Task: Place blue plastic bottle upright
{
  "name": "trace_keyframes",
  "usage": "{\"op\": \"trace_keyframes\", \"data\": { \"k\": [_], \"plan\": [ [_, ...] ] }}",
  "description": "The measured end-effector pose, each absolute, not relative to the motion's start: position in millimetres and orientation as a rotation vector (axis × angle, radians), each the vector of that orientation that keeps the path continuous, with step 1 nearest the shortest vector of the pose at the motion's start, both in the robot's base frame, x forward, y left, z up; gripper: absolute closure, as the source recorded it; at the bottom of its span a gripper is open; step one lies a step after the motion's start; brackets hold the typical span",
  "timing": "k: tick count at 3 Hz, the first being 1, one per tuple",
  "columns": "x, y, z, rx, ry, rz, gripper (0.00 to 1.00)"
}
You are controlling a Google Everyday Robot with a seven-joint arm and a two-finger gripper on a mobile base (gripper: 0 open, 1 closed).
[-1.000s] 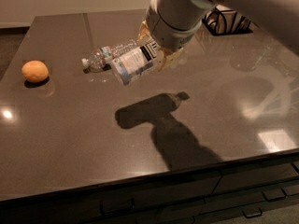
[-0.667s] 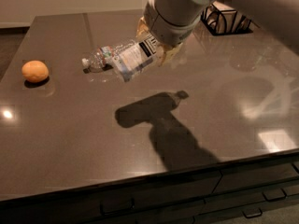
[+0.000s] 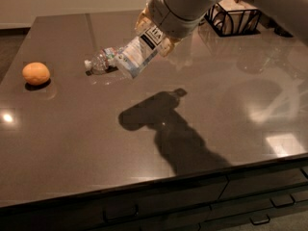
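Camera view: tool [image 3: 154, 34] is at 12 o'clock above the tabletop [image 3: 231, 109], clamped on the blue bottle [image 3: 134, 57]. The bottle hangs tilted in the air, free end pointing down toward 7 o'clock. Ribbed bottle [image 3: 100, 61] lies flat just beside it at 9; can't tell if they touch. Orange [image 3: 36, 73] is well apart, near the 9 o'clock edge. Basket [image 3: 233, 19] is at 1 o'clock by the far edge. Open room from centre round to 3–6 o'clock, only the arm's shadow [image 3: 159, 117] there. Front edge runs above the drawers [image 3: 240, 196]. Arm is cut off at the top; can't make out the blue bottle's cap. Versus 1 s ago: tool and blue bottle are higher, tool shifted slightly toward 11 o'clock.
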State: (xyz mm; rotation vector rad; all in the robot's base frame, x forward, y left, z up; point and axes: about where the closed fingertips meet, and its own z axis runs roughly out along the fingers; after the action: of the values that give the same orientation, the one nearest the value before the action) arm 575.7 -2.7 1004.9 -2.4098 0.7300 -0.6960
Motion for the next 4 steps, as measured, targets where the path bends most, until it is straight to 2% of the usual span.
{"op": "trace_keyframes", "data": {
  "k": [2, 4],
  "plan": [
    [568, 22, 1019, -2.321, 0.306, -0.770, 1.00],
    [557, 33, 1030, -2.201, -0.003, -1.020, 1.00]
  ]
}}
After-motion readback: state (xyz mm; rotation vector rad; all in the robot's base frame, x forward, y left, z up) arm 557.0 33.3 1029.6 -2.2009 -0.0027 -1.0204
